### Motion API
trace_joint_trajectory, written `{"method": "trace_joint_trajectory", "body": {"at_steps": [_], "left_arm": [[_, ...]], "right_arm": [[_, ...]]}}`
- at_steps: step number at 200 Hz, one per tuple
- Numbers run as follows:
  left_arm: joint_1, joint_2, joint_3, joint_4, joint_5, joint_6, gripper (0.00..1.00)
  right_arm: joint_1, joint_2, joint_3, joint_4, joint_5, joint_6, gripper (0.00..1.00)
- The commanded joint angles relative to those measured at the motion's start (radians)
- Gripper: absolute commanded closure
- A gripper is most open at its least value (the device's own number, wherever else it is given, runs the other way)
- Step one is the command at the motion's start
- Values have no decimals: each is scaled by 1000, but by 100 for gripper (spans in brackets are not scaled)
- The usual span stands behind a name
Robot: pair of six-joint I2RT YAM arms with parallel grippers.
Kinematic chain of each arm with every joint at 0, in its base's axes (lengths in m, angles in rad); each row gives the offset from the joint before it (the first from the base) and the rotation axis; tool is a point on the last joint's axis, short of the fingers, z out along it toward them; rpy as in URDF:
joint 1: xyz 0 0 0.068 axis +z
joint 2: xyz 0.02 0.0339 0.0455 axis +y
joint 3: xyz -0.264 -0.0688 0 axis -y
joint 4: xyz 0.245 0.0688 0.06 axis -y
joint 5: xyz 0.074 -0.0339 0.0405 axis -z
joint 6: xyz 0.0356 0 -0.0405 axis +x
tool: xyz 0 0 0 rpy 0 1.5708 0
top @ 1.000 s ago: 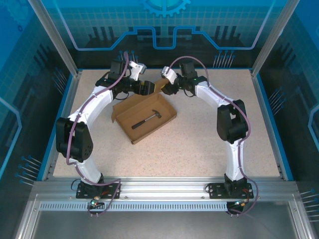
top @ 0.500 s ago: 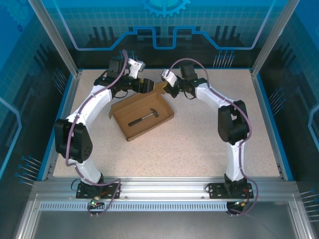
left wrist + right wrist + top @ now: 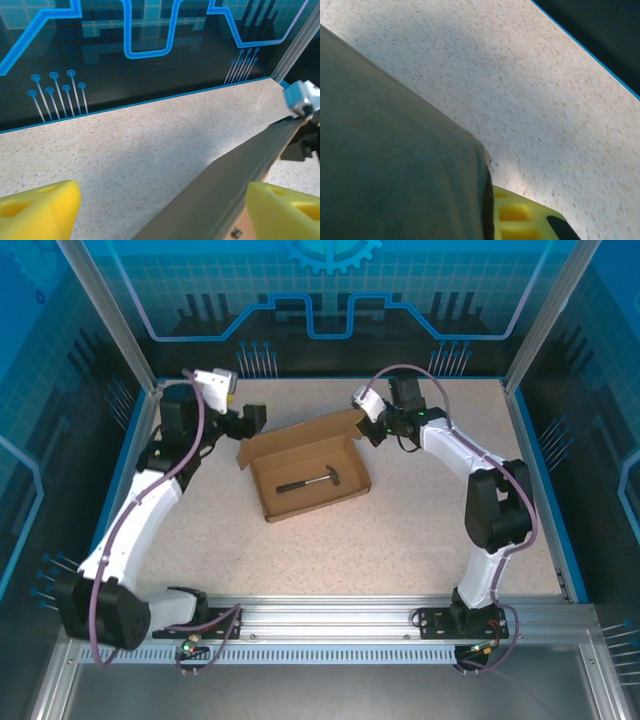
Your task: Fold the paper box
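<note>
Hammer [image 3: 312, 483] inside paper box [image 3: 300, 462], speckled table [image 3: 400, 530] around

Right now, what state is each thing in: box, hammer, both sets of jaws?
Box: open on top, walls up, a flap raised at the far right corner.
Hammer: lying flat inside the box.
Left jaws: open, nothing between them.
Right jaws: at the raised flap, grip unclear.

1. The paper box [image 3: 310, 475] lies open-topped on the speckled desk [image 3: 430, 530], with a small hammer [image 3: 312, 483] inside.
2. The left pincer [image 3: 252, 418] hovers by its far-left corner.
3. The right pincer [image 3: 368, 427] meets its raised far-right flap.
</note>
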Motion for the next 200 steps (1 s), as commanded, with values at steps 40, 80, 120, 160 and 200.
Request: {"method": "trace_joint_trajectory", "body": {"at_steps": [40, 80, 120, 160, 200], "left_arm": [[5, 22, -247, 182, -21, 112, 13], [6, 138, -214, 179, -45, 165, 15], [6, 229, -158, 167, -51, 160, 37], [6, 249, -149, 168, -45, 117, 63], [6, 255, -141, 160, -41, 81, 78]], "right_arm": [[-65, -64, -44, -39, 32, 59, 97], [-74, -56, -28, -51, 29, 56, 97], [-74, -43, -13, -56, 29, 57, 97], [-73, -34, 0, -61, 36, 78, 97], [-53, -35, 2, -59, 79, 121, 98]]}}
